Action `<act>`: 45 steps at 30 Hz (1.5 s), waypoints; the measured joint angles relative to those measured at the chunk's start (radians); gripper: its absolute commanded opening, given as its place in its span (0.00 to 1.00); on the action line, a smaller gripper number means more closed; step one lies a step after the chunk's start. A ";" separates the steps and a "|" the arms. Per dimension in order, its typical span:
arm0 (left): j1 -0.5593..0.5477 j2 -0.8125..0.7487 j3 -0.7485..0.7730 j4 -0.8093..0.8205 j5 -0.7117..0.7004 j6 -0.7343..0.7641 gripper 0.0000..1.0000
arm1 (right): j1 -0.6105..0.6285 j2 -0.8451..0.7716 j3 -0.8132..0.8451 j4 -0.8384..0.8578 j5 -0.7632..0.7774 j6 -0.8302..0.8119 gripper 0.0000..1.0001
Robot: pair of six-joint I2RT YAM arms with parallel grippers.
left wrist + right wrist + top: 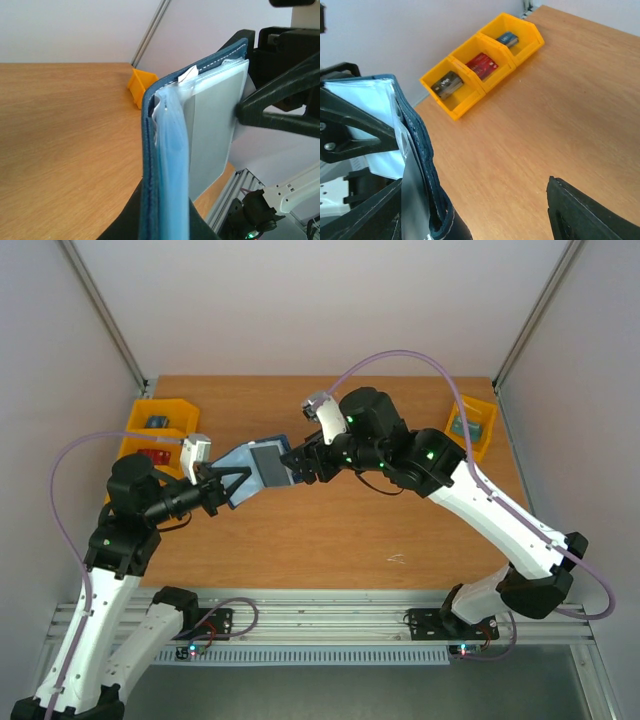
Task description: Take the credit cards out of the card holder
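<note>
Clamping card holder (238, 464): left end effector (228, 486) | binned cards (481, 65): print illegible

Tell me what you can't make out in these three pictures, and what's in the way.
Card count: left wrist view, cloudy sleeves in the card holder cover all but one grey card.
Fingertips of the left gripper: left wrist view, hidden behind the card holder and cut off by the bottom edge.
Print on the binned cards in the yellow bins: right wrist view, too small.

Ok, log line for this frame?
left fingers: shut on card holder, midair | right fingers: open, one against grey card | grey card: in holder, not out yet
</note>
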 measured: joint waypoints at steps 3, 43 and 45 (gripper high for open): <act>0.000 -0.004 0.000 -0.009 0.004 0.011 0.00 | -0.015 -0.013 0.000 0.005 -0.045 -0.002 0.72; 0.000 -0.026 -0.035 0.003 0.069 0.036 0.00 | -0.041 0.014 -0.036 0.084 -0.209 -0.010 0.71; 0.000 -0.029 -0.035 0.003 0.069 0.036 0.00 | -0.056 0.003 -0.053 0.088 -0.214 -0.010 0.68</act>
